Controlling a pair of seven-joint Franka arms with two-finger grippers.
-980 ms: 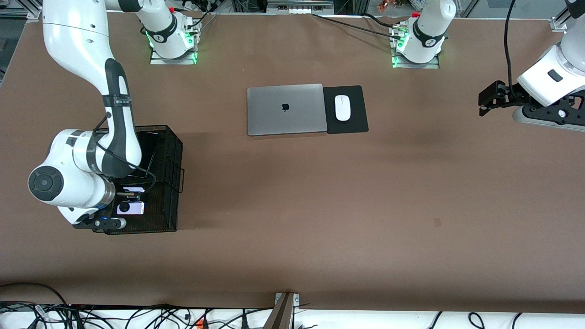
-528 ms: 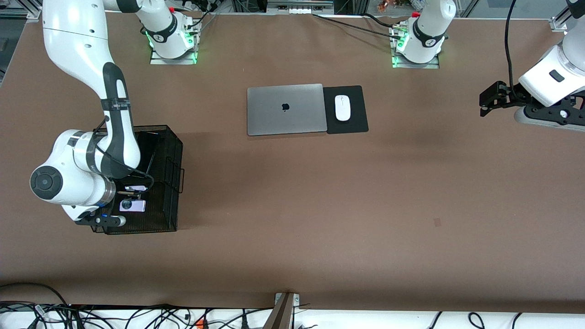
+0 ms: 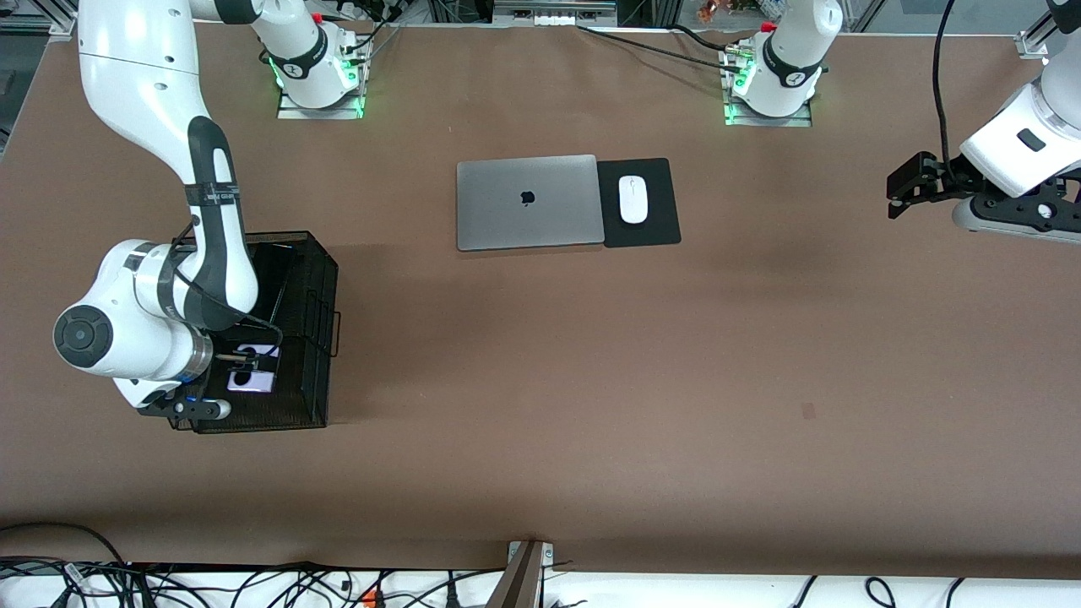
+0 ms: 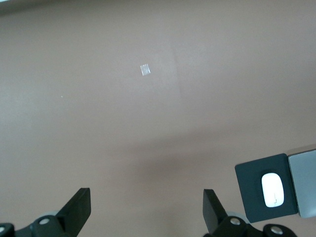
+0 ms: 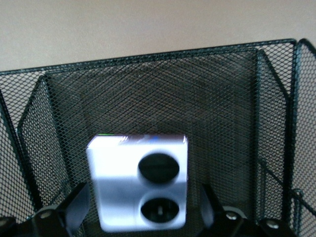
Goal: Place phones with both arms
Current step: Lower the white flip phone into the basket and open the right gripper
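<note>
Lavender-white phone [image 5: 138, 182] blurred in mesh basket [image 5: 222, 98], between right gripper's [image 5: 140, 207] parted jaws; left gripper's [image 4: 146, 207] jaws apart.

An apple logo marks the laptop [image 3: 526, 202] lid.

A lavender-white phone [image 5: 138, 182] with two black lenses sits between the right claw's [image 5: 143, 210] black fingers, over a black wire-mesh basket [image 3: 308, 279]. The desk [image 3: 591, 380] is plain brown, bearing a silver laptop [image 3: 526, 202], black pad [image 3: 642, 203] and white mouse [image 3: 632, 199].
</note>
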